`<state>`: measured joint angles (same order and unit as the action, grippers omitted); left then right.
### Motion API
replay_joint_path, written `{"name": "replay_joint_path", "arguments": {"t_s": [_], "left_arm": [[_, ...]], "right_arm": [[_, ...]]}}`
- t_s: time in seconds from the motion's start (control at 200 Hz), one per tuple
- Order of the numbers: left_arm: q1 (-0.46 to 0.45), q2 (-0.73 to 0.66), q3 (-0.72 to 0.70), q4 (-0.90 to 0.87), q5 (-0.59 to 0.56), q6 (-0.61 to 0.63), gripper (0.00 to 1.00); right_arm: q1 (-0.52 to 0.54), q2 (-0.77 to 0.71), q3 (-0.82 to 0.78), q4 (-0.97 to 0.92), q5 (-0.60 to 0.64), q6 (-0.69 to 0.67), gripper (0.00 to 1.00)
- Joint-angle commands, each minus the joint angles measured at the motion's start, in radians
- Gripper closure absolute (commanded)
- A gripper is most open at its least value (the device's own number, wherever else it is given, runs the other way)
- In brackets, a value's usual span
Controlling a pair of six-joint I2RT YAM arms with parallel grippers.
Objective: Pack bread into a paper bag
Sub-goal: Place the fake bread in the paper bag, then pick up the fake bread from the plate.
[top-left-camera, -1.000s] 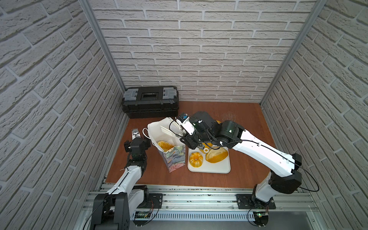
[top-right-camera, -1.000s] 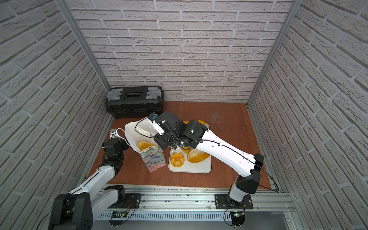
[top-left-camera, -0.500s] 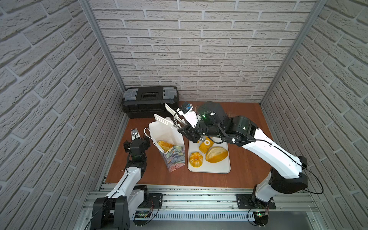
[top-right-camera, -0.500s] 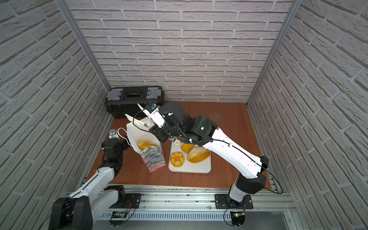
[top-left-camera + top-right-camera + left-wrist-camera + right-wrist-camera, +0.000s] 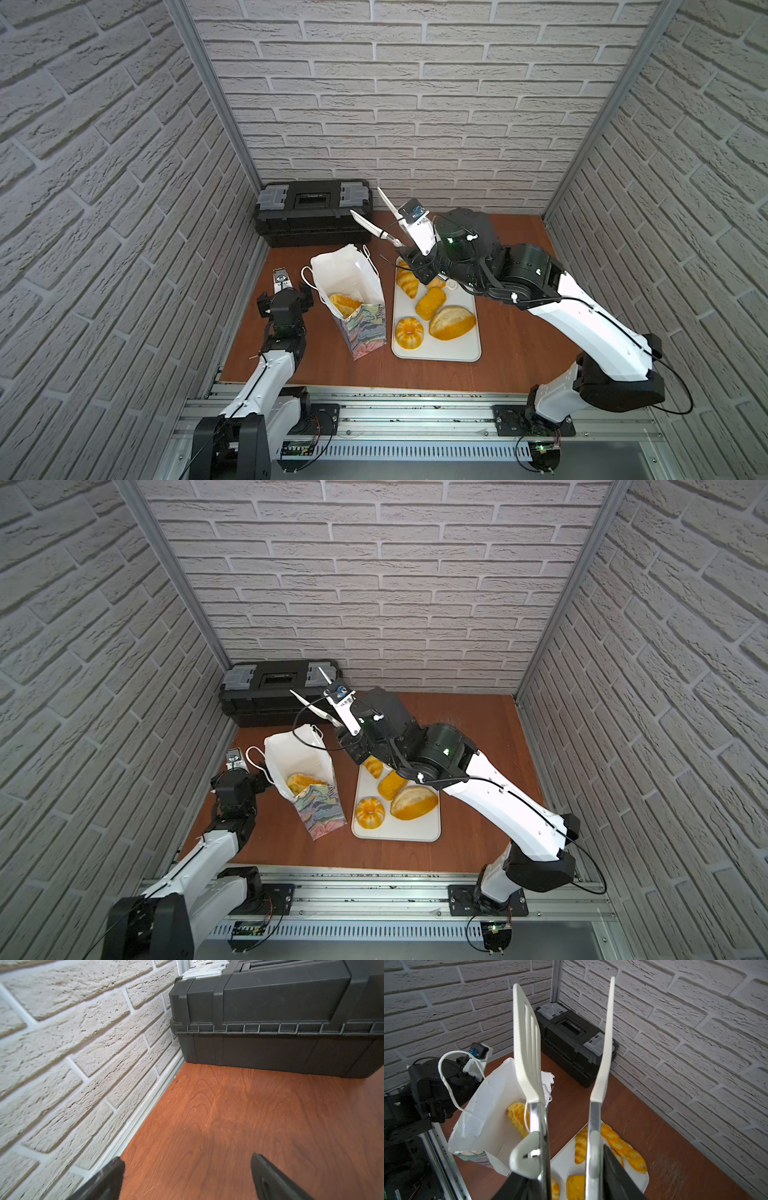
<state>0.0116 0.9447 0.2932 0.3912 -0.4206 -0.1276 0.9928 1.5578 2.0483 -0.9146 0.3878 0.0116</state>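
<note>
Bread [image 5: 430,302] looks glossy, slippery; right pincer [image 5: 566,1186] clenched on empty tongs [image 5: 527,1059], I'd pinch croissant [image 5: 407,282] below it mid-body; left pincer [image 5: 187,1167] released

No text, label, brand name, number or sign is legible to you in any of the views. Any lettering on the lid of the black toolbox [image 5: 313,212], at the far left corner of the table [image 5: 507,353], is too small to make out.
</note>
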Motion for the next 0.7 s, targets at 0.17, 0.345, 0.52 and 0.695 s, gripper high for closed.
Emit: {"name": "replay_joint_path", "arguments": {"t_s": [0.17,0.345,0.52,0.695], "left_arm": [[-0.005,-0.042,-0.007,-0.006,0.009,0.003,0.02],[-0.023,-0.067,0.006,-0.041,-0.014,0.005,0.02],[-0.032,-0.066,0.012,-0.053,-0.029,0.012,0.02],[-0.045,-0.100,0.003,-0.058,-0.035,0.018,0.02]], "right_arm": [[-0.108,-0.116,-0.170,0.067,0.076,0.085,0.50],[-0.138,-0.161,-0.314,0.052,0.079,0.133,0.50],[-0.150,-0.241,-0.474,0.077,0.079,0.188,0.50],[-0.163,-0.268,-0.560,0.068,0.078,0.228,0.50]]}}
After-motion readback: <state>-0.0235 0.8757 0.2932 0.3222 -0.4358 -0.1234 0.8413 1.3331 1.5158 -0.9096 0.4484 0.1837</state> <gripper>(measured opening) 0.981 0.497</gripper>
